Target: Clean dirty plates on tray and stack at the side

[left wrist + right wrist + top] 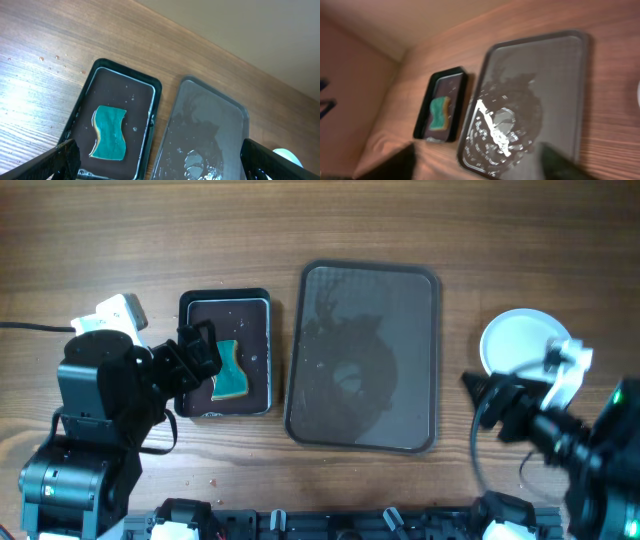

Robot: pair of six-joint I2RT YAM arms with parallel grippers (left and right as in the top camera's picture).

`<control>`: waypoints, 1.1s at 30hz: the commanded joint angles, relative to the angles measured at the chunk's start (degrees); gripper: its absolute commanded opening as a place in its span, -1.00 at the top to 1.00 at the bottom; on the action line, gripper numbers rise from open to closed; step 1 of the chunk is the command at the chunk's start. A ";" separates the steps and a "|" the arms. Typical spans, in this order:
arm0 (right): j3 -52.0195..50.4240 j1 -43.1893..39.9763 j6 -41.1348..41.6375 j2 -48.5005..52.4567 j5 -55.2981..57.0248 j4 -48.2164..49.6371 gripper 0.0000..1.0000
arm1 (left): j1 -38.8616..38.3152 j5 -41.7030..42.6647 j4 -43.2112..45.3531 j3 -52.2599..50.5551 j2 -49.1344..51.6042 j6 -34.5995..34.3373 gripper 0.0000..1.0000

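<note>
Tray [420,290] lies empty and wet. The plates [515,340] sit on the table to its right, apparently stacked (job looks done). Left gripper [200,358] by the sponge [230,372] and right gripper [487,405] near the plates both gape, holding nothing; next, probably just retreat.

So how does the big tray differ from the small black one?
The big tray is larger and grey-brown; the small tray is black. The big tray holds only water streaks, while the small tray holds a teal sponge. Both are rectangular with rounded corners, rimmed, and wet.
</note>
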 commanded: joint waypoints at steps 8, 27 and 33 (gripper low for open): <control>0.63 1.36 3.78 -3.87 6.29 -0.70 -1.00 | 0.28 -0.35 0.13 0.92 -0.04 0.26 -1.00; -23.02 15.93 -20.09 -22.29 20.63 29.40 -0.99 | 0.28 -0.35 0.13 0.92 -0.04 0.26 -1.00; -38.62 15.93 -20.04 -32.57 20.15 40.26 -0.99 | 0.28 -0.35 0.13 0.92 -0.04 0.26 -1.00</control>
